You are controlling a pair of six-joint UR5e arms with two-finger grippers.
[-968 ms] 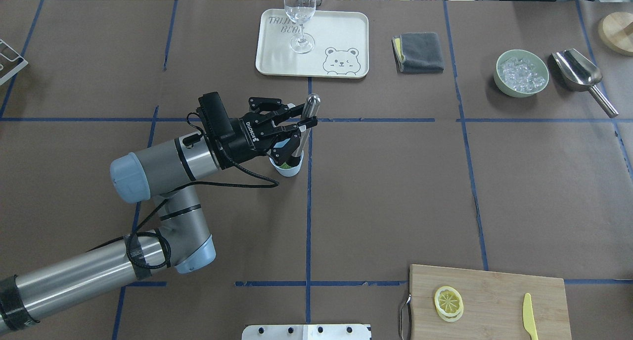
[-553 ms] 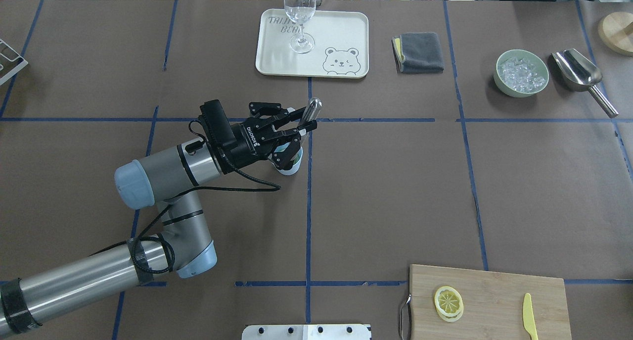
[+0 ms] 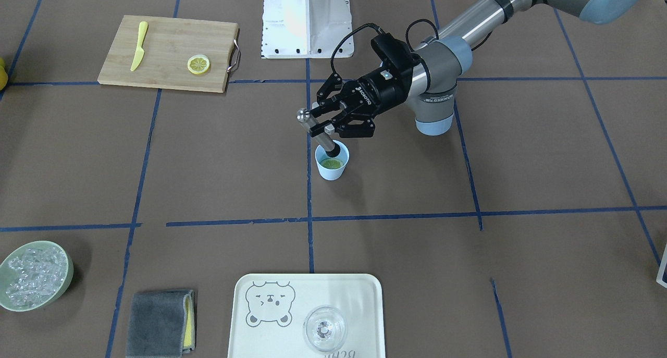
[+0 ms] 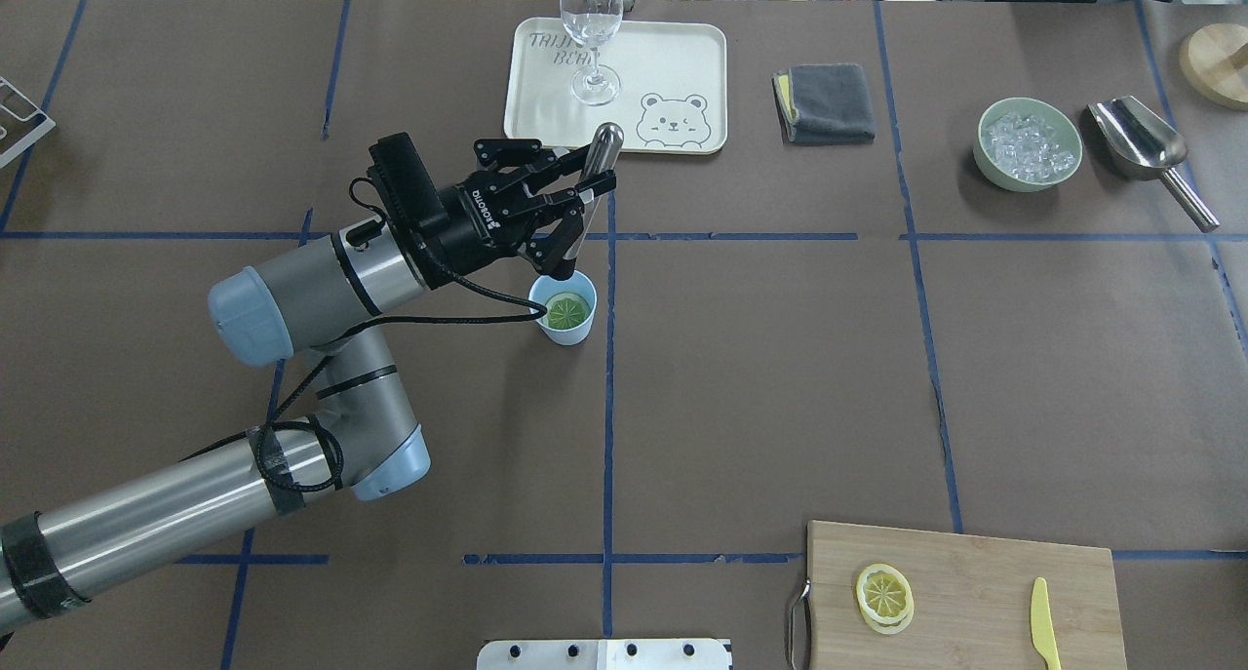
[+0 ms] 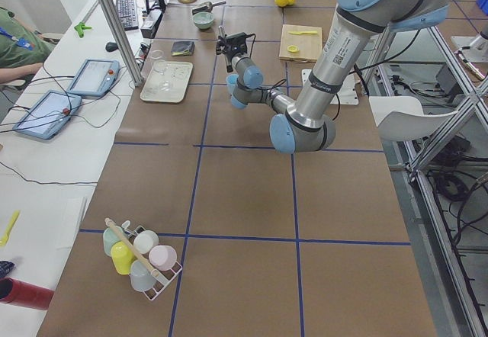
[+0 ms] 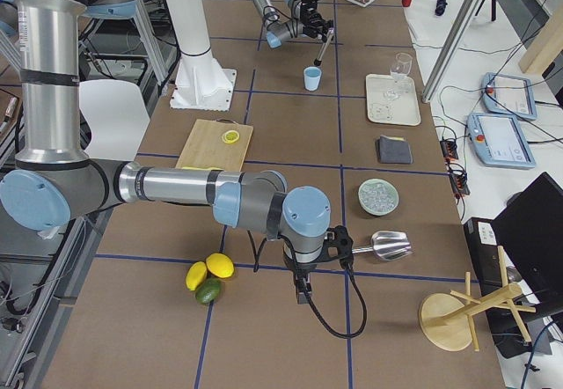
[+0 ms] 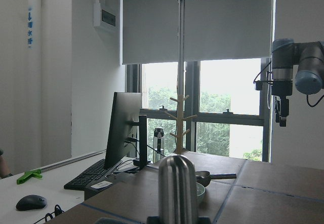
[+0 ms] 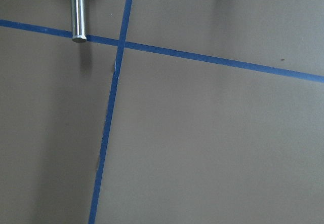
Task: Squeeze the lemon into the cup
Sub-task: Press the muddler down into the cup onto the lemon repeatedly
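My left gripper [image 4: 590, 194] [image 3: 324, 126] is shut on a tilted steel muddler [image 4: 597, 163] [image 3: 312, 124] [image 7: 177, 188]. The muddler's lower end hangs just above the far rim of the pale blue cup [image 4: 567, 333] [image 3: 331, 173] [image 6: 312, 78]. A greenish round slice [image 4: 567, 310] [image 3: 332, 163] lies inside the cup. The lemon slice [image 4: 885, 597] [image 3: 199, 64] lies on the wooden board [image 4: 975, 572], on top of another slice like it. My right gripper [image 6: 303, 294] [image 7: 280, 118] hangs far off over bare table near the scoop handle; it is open.
A yellow knife [image 4: 1042, 621] lies on the board. A tray [image 4: 682, 65] with a wine glass [image 4: 591, 26], a grey cloth [image 4: 829, 102], a green bowl of ice [image 4: 1028, 144] and a steel scoop [image 4: 1141, 143] line the far side. A cup rack [image 5: 137, 257] stands at the left end.
My left gripper has lifted the muddler out of the cup and drawn it toward the far side. The cup's mouth and the slice inside now show.
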